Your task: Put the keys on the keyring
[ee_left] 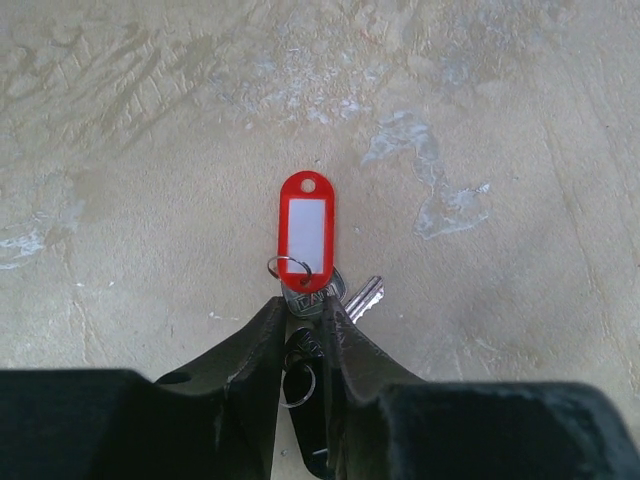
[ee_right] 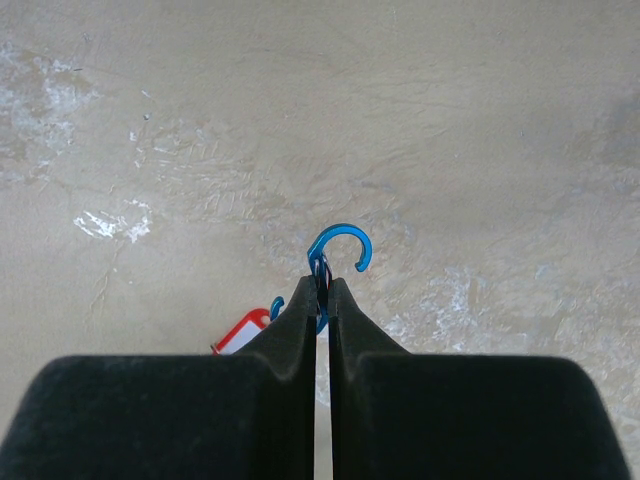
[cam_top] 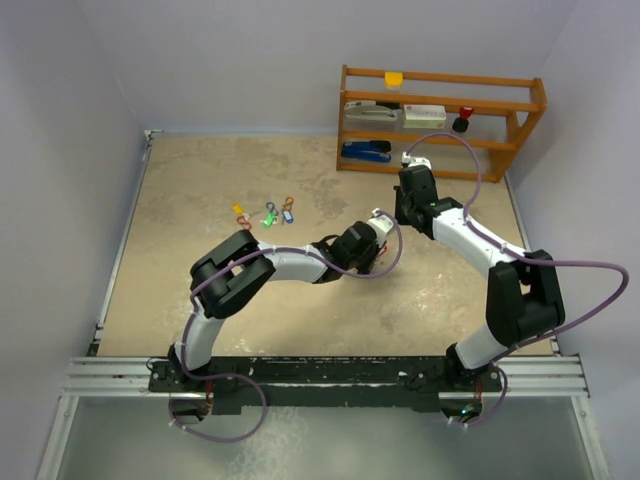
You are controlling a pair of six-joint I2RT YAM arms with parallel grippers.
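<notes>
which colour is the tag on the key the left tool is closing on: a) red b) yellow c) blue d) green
a: in the left wrist view, the left tool is closing on a silver key, and the plastic tag hanging from its small ring is red with a white label.

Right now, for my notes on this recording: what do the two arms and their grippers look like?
Both the left arm and the right arm have white links between bulky black joint housings. A lilac cable loops loosely along each. The left gripper and the right gripper have matt black fingers that taper to narrow tips. No markings are legible.
</notes>
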